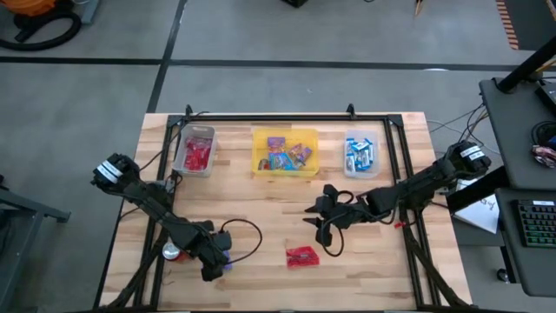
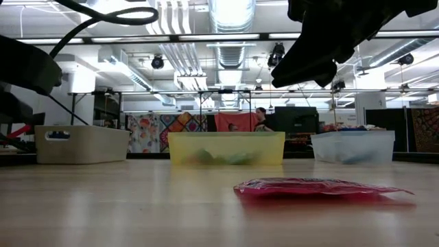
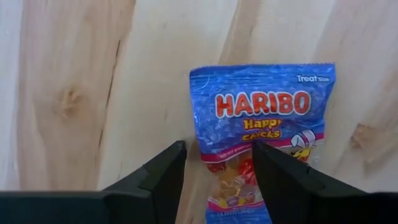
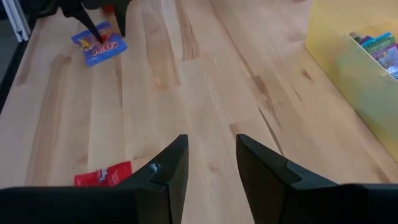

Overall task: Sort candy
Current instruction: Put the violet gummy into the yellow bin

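We note the left gripper [image 3: 214, 168] over the blue packet [image 3: 261, 130], jaws apart astride its end (long axis running roughly left-right).

The middle of the surface [image 1: 261, 209] lies bare — open passage between both arms. Three bins line the far edge: grey [image 1: 195, 151], yellow [image 1: 285, 153], clear [image 1: 361, 155]. A red packet [image 1: 302, 256] lies flat near the front — low obstacle.

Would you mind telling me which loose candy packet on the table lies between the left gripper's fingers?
The blue Haribo packet, at the left gripper; the red packet lies apart.
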`<state>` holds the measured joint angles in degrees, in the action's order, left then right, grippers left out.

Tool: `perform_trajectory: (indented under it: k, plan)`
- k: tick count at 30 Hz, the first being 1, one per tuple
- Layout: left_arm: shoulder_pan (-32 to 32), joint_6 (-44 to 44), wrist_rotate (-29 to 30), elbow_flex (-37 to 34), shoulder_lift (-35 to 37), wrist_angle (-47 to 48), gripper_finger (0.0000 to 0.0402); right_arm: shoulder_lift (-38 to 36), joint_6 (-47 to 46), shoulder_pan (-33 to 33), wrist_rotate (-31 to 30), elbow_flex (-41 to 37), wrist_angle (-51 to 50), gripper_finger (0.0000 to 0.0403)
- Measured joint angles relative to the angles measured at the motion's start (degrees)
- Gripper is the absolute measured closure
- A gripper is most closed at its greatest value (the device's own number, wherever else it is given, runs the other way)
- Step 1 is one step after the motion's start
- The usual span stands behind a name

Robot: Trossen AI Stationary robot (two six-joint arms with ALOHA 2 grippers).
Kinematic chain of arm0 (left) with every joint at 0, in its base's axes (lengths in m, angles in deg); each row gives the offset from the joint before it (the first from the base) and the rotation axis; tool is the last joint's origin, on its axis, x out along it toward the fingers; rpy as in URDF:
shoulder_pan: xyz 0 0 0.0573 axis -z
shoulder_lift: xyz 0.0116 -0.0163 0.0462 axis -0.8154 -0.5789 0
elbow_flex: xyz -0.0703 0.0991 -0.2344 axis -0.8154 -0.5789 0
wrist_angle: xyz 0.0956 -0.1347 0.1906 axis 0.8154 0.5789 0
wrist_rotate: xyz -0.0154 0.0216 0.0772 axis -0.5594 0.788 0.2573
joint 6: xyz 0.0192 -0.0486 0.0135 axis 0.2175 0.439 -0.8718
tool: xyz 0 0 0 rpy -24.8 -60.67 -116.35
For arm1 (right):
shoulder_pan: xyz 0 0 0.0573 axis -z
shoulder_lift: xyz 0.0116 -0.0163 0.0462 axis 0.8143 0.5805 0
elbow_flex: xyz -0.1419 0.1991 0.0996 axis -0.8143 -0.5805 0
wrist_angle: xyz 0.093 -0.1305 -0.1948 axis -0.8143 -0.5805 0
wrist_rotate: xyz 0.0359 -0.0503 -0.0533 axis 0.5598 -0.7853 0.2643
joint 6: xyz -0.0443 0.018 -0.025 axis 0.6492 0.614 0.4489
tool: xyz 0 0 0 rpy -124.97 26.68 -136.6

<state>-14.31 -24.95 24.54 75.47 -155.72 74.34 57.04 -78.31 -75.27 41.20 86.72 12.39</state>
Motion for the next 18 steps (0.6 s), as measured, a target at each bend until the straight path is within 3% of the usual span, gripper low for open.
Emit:
perform_trajectory:
  k: [5, 12, 15, 18]
  plan:
    - [0.00, -0.34, 0.19, -0.01, -0.08, 0.37, 0.0266, 0.00, 0.15, 0.00, 0.00, 0.00, 0.00, 0.0277]
    - [0.02, -0.35, 0.87, -0.10, 0.47, -0.29, 0.0389, 0.01, 0.67, 0.00, 0.00, 0.00, 0.00, 0.0277]
    - [0.02, -1.21, 4.12, 1.03, 1.85, 0.28, 0.0388, 0.69, 0.69, 0.00, -0.18, 0.00, 0.58, 0.0277]
    - [-0.25, -3.77, 11.09, 2.99, 3.41, 0.72, 0.0396, 2.90, 0.93, 0.00, -1.79, 0.00, 3.53, 0.0277]
